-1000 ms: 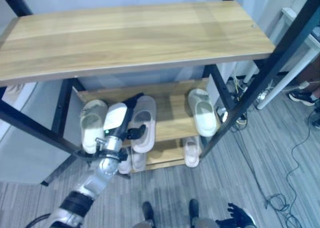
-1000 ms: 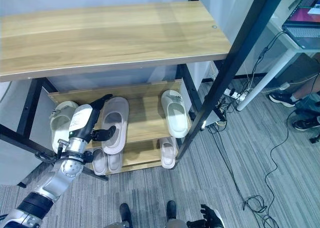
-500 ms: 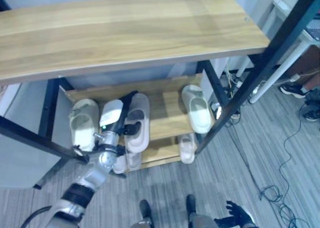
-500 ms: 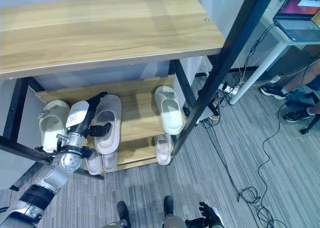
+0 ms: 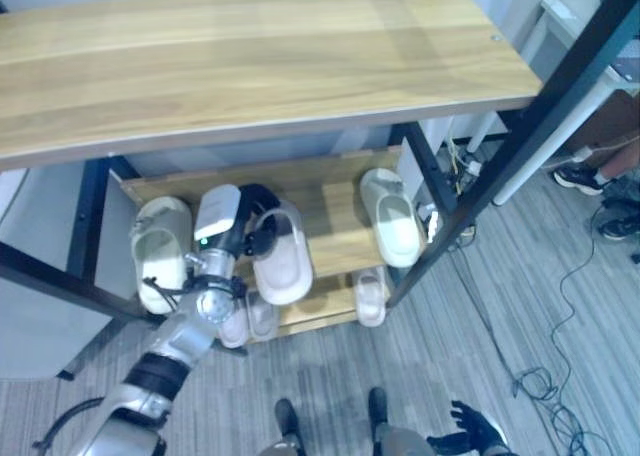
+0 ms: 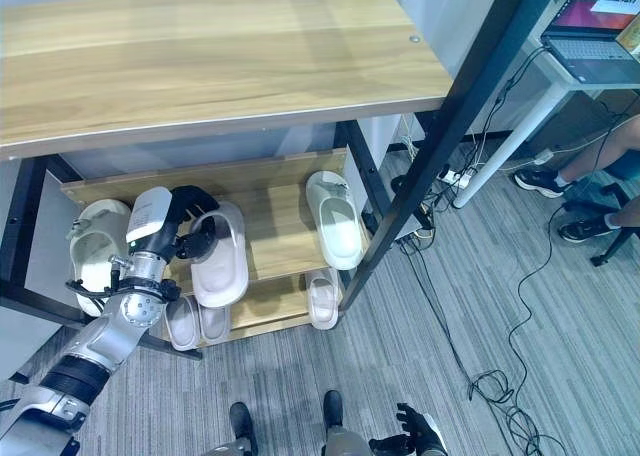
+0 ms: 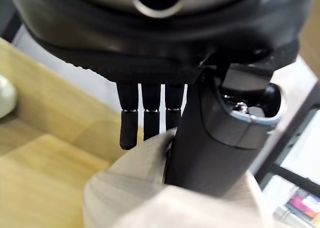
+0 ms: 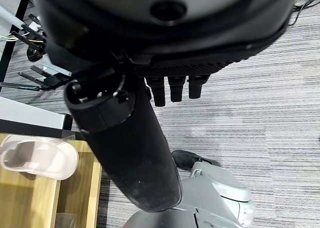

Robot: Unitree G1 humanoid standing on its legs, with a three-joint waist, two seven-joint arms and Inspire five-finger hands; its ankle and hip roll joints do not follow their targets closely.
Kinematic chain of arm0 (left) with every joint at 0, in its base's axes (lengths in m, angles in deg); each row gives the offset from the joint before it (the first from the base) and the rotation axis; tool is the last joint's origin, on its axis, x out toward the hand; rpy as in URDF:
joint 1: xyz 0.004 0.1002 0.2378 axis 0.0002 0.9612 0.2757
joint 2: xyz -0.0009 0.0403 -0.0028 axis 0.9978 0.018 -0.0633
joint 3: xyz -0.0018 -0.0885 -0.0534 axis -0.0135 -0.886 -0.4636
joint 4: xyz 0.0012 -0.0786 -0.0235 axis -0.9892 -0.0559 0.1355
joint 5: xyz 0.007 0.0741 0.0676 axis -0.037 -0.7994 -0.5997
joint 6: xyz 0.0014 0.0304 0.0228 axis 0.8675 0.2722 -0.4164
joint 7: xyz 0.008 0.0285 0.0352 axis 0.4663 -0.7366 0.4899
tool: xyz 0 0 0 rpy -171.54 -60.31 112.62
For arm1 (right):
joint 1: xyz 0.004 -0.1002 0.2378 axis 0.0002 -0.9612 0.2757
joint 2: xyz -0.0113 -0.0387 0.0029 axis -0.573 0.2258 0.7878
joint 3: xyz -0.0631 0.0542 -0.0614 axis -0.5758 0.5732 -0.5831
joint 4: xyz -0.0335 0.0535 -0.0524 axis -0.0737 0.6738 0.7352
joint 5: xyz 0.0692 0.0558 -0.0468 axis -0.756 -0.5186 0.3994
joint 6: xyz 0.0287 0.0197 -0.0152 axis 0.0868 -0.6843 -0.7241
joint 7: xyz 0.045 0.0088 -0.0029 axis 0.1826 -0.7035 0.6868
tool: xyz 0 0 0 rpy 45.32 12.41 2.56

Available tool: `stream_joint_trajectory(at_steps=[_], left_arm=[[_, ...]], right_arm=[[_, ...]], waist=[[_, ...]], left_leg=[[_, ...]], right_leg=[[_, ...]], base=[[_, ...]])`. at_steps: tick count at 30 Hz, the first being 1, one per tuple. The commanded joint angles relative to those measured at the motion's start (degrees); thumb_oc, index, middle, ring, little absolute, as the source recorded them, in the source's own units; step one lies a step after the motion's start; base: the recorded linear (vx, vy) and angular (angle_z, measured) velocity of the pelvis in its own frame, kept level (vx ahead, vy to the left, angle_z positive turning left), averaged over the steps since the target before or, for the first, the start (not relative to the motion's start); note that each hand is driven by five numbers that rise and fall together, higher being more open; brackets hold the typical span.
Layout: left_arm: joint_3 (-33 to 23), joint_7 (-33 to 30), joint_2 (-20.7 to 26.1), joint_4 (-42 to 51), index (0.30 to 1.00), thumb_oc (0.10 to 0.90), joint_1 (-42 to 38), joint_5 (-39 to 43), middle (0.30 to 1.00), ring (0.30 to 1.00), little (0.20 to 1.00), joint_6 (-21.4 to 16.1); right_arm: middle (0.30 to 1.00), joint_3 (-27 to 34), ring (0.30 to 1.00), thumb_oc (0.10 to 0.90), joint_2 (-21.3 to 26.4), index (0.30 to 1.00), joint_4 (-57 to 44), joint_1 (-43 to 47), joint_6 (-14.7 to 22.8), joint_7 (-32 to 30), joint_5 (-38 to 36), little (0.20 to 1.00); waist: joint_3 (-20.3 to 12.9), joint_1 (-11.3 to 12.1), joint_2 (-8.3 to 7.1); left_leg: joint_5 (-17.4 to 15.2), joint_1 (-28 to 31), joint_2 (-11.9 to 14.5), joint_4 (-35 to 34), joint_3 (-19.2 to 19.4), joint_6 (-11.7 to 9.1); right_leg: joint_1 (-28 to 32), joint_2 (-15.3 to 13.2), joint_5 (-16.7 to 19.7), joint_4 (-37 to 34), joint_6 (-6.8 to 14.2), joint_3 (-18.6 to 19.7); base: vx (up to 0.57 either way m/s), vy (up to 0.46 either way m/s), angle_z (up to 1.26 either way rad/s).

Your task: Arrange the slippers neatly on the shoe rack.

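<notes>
Now we see the change: our left hand (image 5: 243,222), which lay stretched along the pale pink, soft foam slipper (image 5: 283,261) half a second ago, has curled over its strap, thumb under and fingers on top, and is still closing on it. The slipper's heel has swung slightly rightward on the middle wooden shelf (image 5: 340,226), so we judge the pick-up is under way. To its left sits a cream moulded slipper (image 5: 157,251); well apart to the right lies a white rounded slipper (image 5: 391,216) at the shelf's edge. More pale slippers (image 6: 322,298) rest on the lowest shelf. The smooth wood-grain top board (image 5: 250,56) sits in a black metal frame. Our right hand (image 6: 412,441) hangs low with fingers spread and empty, over grey striped carpet.
</notes>
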Motion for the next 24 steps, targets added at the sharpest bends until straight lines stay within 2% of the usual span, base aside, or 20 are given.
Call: stream_joint_trajectory(at_steps=[1,7,11,16,19,23,24], left_arm=[[-1.61,-0.68,-1.18,3.24,0.3,0.4,-3.98,2.66,0.3,0.3,0.3,-4.99],[-3.21,1.88,-3.0,10.95,0.3,0.4,3.47,5.96,0.3,0.3,0.3,-7.56],[-4.06,5.71,-5.35,18.96,0.3,0.4,12.62,12.94,0.3,0.3,0.3,-10.21],[-3.15,10.34,-6.02,24.39,0.3,0.4,18.56,18.97,0.3,0.3,0.3,-11.36],[-1.08,13.94,-5.53,26.55,0.3,0.4,22.12,21.76,0.3,0.3,0.3,-11.45],[0.95,15.66,-5.64,25.22,0.3,0.4,22.79,22.97,0.3,0.3,0.3,-10.77],[2.56,15.83,-5.31,24.24,0.3,0.4,21.66,22.56,0.3,0.3,0.3,-10.27]], right_arm=[[0.9,0.32,0.9,0.8,2.35,0.9,-0.88,0.67,1.26,-0.05,1.33,0.9],[0.9,0.82,0.9,0.8,1.37,0.9,0.14,0.83,1.2,0.06,1.15,0.9],[0.9,1.43,0.9,0.8,0.24,0.9,1.38,1.06,1.06,0.06,0.67,0.9],[0.9,1.87,0.9,0.8,-0.19,0.9,2.47,0.88,0.92,-0.12,0.28,0.9],[0.9,1.92,0.9,0.8,-0.4,0.9,4.11,1.49,0.9,-0.29,-0.27,0.9],[0.9,1.5,0.9,0.8,-0.19,0.9,4.17,2.08,0.9,-0.51,-0.53,0.9],[0.9,1.03,0.9,0.8,0.35,0.9,3.48,3.21,0.97,-0.88,-0.93,0.9]], waist=[[-2.12,0.86,1.79],[-2.8,1.67,2.63],[-3.27,2.91,3.24],[-3.52,3.89,3.68],[-3.1,4.81,4.24],[-2.02,5.16,4.62],[0.51,5.24,4.85]], left_leg=[[-7.63,4.02,-2.19,-0.13,-3.4,-1.03],[-7.69,5.54,-2.4,-0.13,-4.09,-1.08],[-6.6,6.11,-2.34,-0.13,-4.97,-1.09],[-6.03,6.37,-2.19,-0.13,-6.01,-1.13],[-5.42,6.14,-1.98,-0.13,-6.83,-1.31],[-4.95,5.45,-1.76,0.14,-7.53,-1.41],[-5.05,4.13,-1.57,0.92,-8.33,-1.49]], right_leg=[[2.95,0.37,-5.35,0.3,3.59,-1.8],[4.95,0.4,-6.0,0.2,3.18,-2.82],[6.22,0.43,-6.02,0.1,2.52,-4.03],[7.03,0.76,-6.31,0.06,2.17,-4.96],[7.31,0.98,-6.62,0.06,1.96,-5.86],[6.75,1.26,-6.7,0.4,1.76,-6.37],[5.5,1.34,-7.18,1.41,1.61,-6.46]], base=[[0.04,-0.026,0.0],[0.02,-0.019,0.05],[-0.02,-0.043,0.22],[-0.02,-0.042,0.14],[-0.03,-0.036,0.14],[-0.07,-0.028,0.16],[-0.23,-0.037,0.11]])
